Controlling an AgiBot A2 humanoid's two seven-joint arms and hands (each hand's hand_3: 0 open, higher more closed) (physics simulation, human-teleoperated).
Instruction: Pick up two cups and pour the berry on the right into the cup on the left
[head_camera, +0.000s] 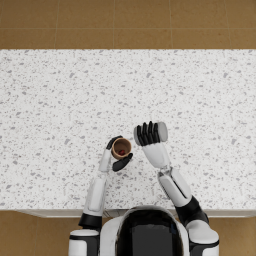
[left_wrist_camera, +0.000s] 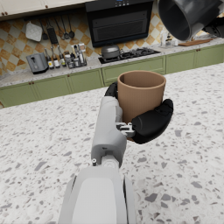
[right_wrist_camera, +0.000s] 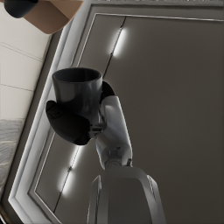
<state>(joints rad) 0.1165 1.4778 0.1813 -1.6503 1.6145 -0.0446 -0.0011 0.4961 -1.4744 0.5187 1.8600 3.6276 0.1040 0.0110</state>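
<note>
Left hand: my left hand (head_camera: 116, 155) is gripping the brown cup (head_camera: 121, 148) upright above the table (head_camera: 50, 100), near its front edge; berry (head_camera: 122, 151) inside.
Right hand: my right hand (head_camera: 148, 134) is holding the grey cup (head_camera: 161, 131) tipped sideways, just beside the brown one.
Room: wide counter is lying open toward the far edge.

The left cup (head_camera: 121, 148) is light brown, with a red berry (head_camera: 122, 151) inside it. The right cup (head_camera: 150, 133) is grey, dark and shiny. Both hands, the left hand (head_camera: 118, 156) and the right hand (head_camera: 148, 134), are black, and the arms are white. The table (head_camera: 60, 110) is white with little grey specks. The floor (head_camera: 125, 22) beyond is brown squares. Far off, the cabinets (left_wrist_camera: 131, 70) are green.
</note>
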